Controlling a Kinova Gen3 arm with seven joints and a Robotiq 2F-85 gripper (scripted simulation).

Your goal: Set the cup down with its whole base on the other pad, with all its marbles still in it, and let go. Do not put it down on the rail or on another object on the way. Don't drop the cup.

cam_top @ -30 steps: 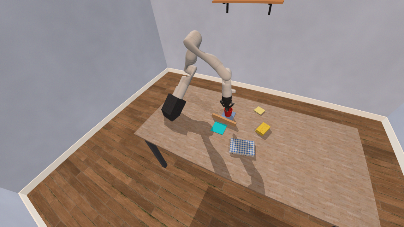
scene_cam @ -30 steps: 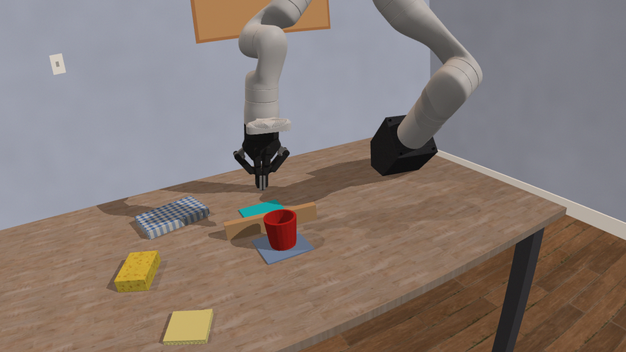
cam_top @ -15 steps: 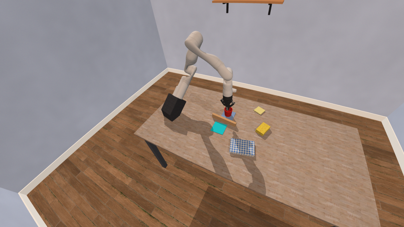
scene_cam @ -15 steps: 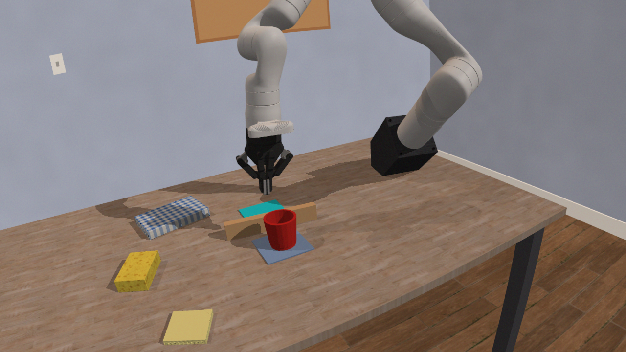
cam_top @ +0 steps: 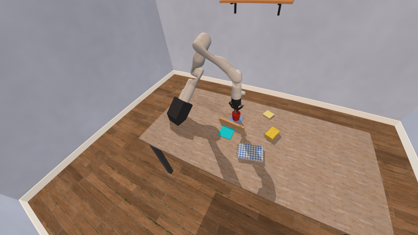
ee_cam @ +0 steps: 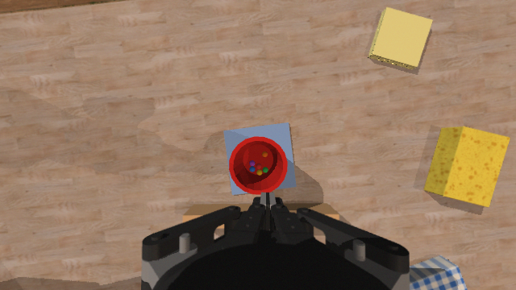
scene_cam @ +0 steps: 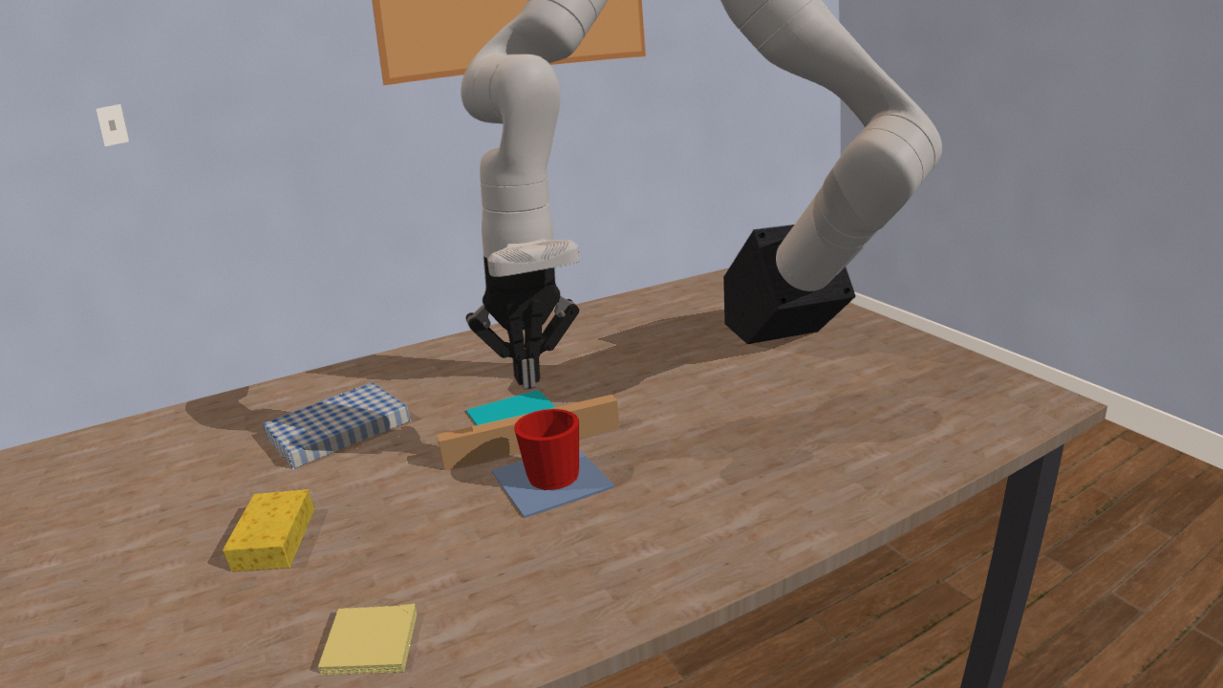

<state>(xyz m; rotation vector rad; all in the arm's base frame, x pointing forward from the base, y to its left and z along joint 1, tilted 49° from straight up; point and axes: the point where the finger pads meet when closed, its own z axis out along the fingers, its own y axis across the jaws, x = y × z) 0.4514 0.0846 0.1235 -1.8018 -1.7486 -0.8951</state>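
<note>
The red cup [scene_cam: 547, 447] stands upright on the grey-blue pad [scene_cam: 554, 488]. In the wrist view the cup [ee_cam: 258, 162] holds several coloured marbles [ee_cam: 258, 167]. A wooden rail [scene_cam: 514, 435] lies between this pad and the teal pad [scene_cam: 509, 407]. My gripper [scene_cam: 528, 372] is shut and empty. It hangs in the air above the rail and the teal pad, beside the cup and apart from it. In the wrist view the fingertips [ee_cam: 268, 198] sit just below the cup's rim. In the top view the gripper [cam_top: 235, 109] is right over the cup [cam_top: 236, 115].
A blue checked folded cloth [scene_cam: 335, 423] lies left of the rail. A yellow sponge [scene_cam: 268, 529] and a flat pale yellow pad [scene_cam: 367, 638] lie nearer the table's front edge. The black arm base [scene_cam: 783, 287] stands at the right rear.
</note>
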